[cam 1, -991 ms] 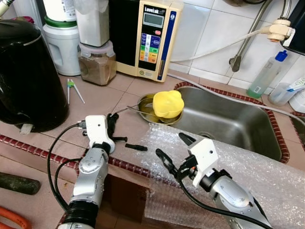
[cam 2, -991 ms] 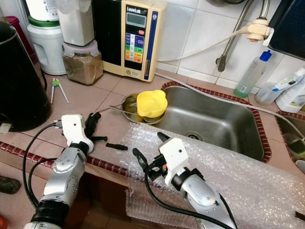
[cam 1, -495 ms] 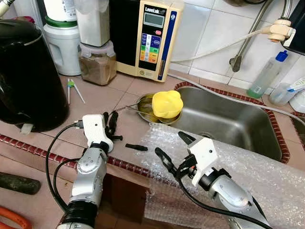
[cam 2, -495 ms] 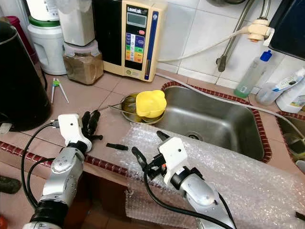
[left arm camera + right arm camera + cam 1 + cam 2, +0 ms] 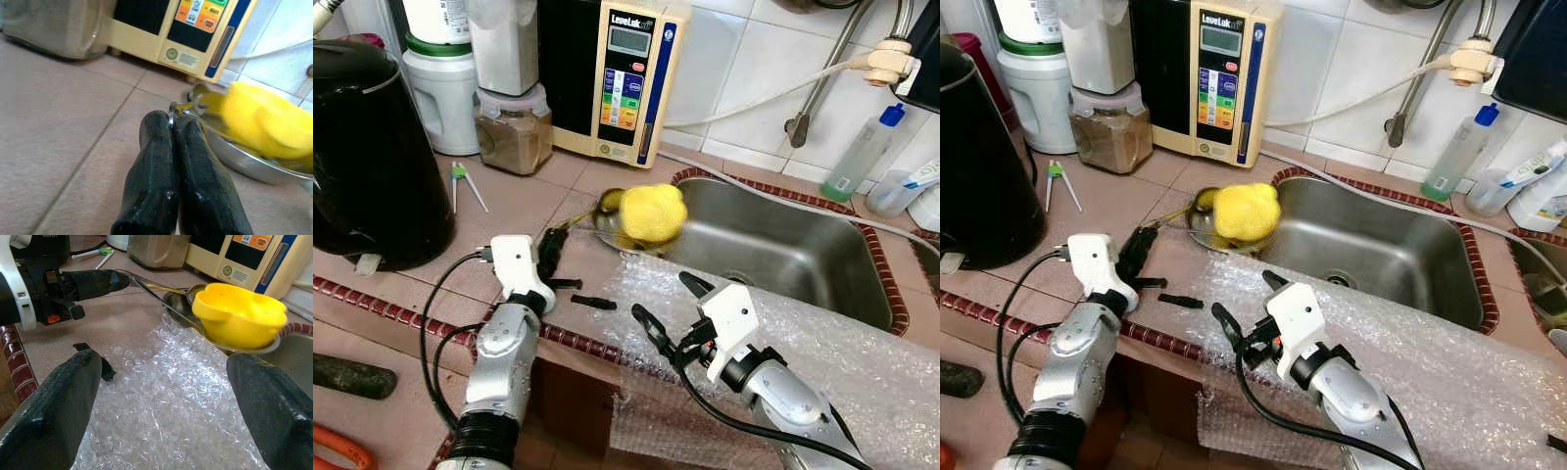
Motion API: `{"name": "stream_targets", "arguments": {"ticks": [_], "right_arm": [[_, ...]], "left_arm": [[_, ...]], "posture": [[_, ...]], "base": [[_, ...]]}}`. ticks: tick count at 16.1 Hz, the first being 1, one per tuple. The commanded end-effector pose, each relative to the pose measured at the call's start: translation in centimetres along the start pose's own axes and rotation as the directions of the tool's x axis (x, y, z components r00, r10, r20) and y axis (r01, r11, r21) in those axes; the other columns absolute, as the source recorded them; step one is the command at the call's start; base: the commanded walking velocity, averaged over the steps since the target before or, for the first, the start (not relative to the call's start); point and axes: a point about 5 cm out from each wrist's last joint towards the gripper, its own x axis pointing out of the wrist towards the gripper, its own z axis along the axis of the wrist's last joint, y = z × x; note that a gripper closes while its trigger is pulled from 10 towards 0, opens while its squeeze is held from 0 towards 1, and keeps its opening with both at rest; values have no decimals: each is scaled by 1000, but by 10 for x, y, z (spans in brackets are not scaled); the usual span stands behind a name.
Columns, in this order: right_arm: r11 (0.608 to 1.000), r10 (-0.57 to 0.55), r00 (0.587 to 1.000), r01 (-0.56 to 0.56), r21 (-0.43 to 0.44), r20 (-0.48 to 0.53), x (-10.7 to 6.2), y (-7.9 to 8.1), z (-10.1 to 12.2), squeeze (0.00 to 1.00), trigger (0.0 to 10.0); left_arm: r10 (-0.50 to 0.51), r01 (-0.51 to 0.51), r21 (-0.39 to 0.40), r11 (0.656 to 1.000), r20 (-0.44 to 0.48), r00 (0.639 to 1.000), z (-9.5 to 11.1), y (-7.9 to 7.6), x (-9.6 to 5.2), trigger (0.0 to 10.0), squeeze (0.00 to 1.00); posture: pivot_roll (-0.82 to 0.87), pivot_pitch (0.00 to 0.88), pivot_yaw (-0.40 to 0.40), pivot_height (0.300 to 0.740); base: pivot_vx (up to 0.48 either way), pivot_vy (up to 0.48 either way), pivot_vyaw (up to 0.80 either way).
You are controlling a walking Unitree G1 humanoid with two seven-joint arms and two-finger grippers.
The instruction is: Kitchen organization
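Your yellow plastic bowl sits blurred in the shallow steel strainer pan at the sink's left rim, on the tiled counter's edge. The left gripper has its fingers pinched on a metal spoon's thin handle (tips pressed together). Your right gripper hovers spread wide over the bubble wrap at the counter's front edge.
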Motion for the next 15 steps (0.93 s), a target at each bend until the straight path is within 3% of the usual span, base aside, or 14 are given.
{"name": "stream_targets", "arguments": {"ticks": [1, 7, 12, 15], "right_arm": [[1000, -17, 1000, 17, -16, 3, 0, -6, 1, 0, 10000], [1000, -15, 1000, 15, -15, 4, 0, -4, 0, 0, 10000], [1000, -17, 1000, 17, -17, 4, 0, -3, 0, 0, 10000], [1000, -13, 1000, 13, -22, 4, 1, -3, -1, 0, 10000]], "left_arm": [[-27, 27, -5, 1000, 20, 999, 5, -6, 3, 0, 0], [-39, 40, -18, 999, 28, 999, 5, -7, 1, 0, 0], [20, -15, -27, 1000, 166, 986, 29, 0, 3, 0, 0], [-11, 33, -108, 994, 205, 979, 41, -7, 8, 0, 0]], "posture": [[148, 0, -92, 740], [145, 0, -85, 740], [147, 0, -85, 740], [151, 0, -87, 740]], "base": [[0, 0, 0], [0, 0, 0], [0, 0, 0], [0, 0, 0]]}}
